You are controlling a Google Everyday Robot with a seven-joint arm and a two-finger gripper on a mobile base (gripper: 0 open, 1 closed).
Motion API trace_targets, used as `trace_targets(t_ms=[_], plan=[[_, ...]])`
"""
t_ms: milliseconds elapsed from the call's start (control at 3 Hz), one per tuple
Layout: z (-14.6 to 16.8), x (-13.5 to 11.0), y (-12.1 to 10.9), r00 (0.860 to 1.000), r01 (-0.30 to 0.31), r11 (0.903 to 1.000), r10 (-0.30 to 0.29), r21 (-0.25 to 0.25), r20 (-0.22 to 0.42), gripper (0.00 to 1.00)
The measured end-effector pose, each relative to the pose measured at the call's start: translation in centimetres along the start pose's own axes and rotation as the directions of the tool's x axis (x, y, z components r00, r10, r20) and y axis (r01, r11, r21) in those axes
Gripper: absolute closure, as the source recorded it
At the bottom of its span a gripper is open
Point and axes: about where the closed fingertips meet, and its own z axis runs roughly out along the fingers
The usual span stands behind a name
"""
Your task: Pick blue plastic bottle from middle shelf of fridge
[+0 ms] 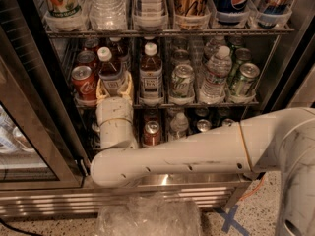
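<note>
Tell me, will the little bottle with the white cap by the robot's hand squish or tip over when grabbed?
The blue plastic bottle looks full of dark drink, so it is probably heavy for its size and fairly firm. It is tall and narrow, so a high push might tip it toward the Coke can. The gripper is at its lower part, which should help.

The arm (172, 159) is a thick off-white tube, scuffed with grey smudges; small dark holes dot its side; a thin tan band rings it; the wrist (114, 124) is jointed; the cream gripper (114, 84) sits at the middle shelf (197, 103).
</note>
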Motion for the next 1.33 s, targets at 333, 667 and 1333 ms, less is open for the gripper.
trace_targets(t_ms=[333, 667, 1333], plan=[[0.1, -0.3, -0.1, 1.0, 0.002, 1.0, -0.002, 0.003, 0.009, 1.0], [0.0, -1.2, -0.2, 1.0, 0.004, 1.0, -0.004, 0.006, 0.026, 1.0], [-0.8, -2.0, 0.1, 1.0, -0.007, 0.9998, 0.008, -0.019, 0.027, 1.0]])
